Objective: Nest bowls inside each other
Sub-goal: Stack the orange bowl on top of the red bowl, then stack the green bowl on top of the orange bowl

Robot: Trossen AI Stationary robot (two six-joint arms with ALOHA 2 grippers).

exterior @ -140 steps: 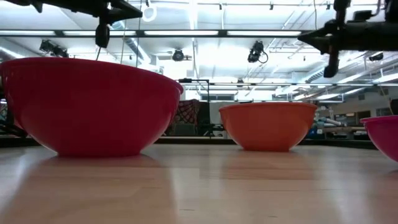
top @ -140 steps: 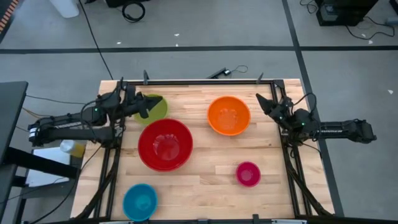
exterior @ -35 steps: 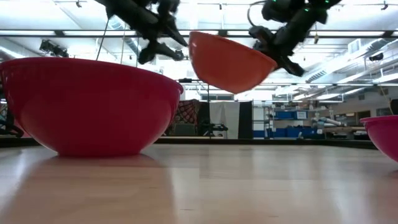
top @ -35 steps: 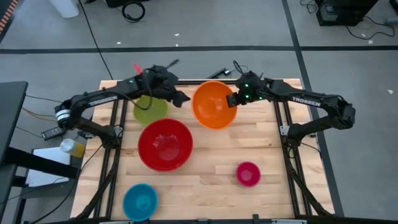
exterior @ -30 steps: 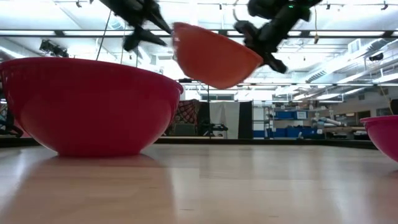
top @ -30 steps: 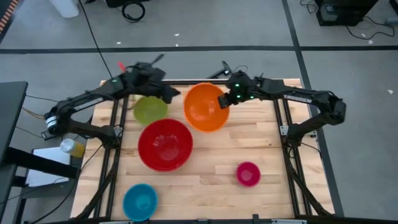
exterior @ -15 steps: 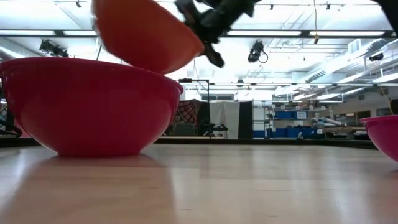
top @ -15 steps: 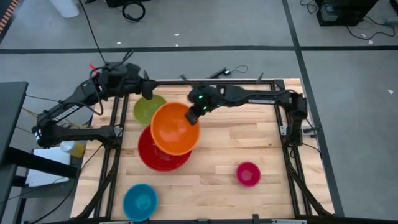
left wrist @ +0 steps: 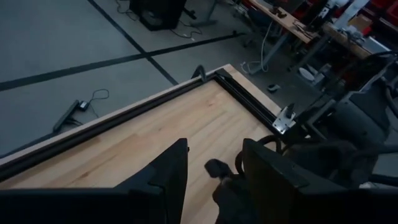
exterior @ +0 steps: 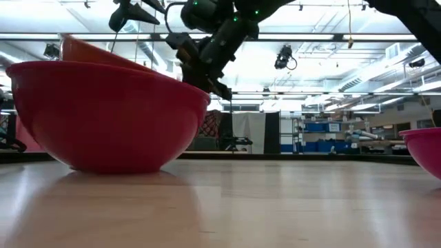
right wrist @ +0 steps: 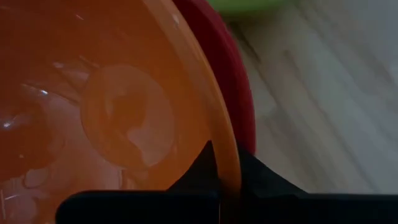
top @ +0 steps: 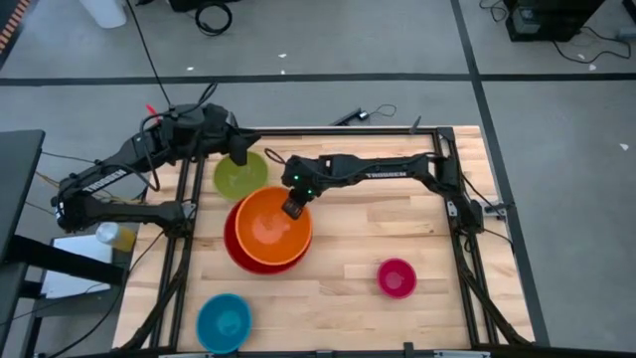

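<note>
The orange bowl [top: 268,229] sits tilted in the larger red bowl [top: 231,244] at the table's left middle. In the low view one side of its rim [exterior: 89,52] stands above the red bowl's rim [exterior: 110,69]. My right gripper [top: 294,207] is shut on the orange bowl's far right rim. My left gripper [top: 238,154] hovers open, holding nothing, over the far edge of the lime green bowl [top: 238,177]. The blue bowl [top: 224,320] and the pink bowl [top: 397,277] stand on the table nearer the front. My right gripper pinches the orange bowl's rim [right wrist: 225,146] on its far right side, one finger inside the bowl and one outside. The fingers slant down at it from the table's far right. The bowl is tilted, its lower part inside the red bowl [right wrist: 239,93].
The green bowl stands just beyond the red one, close to both grippers. Dark frame rails [top: 328,130] run along the table's far edge and sides. Bare wood [top: 397,219] lies right of the stacked bowls.
My right gripper has carried the orange bowl from above the table's far middle toward the left and near side and down; the bowl was clear of the red bowl and now sits tilted in it. My left gripper has drawn back toward the far left corner.
</note>
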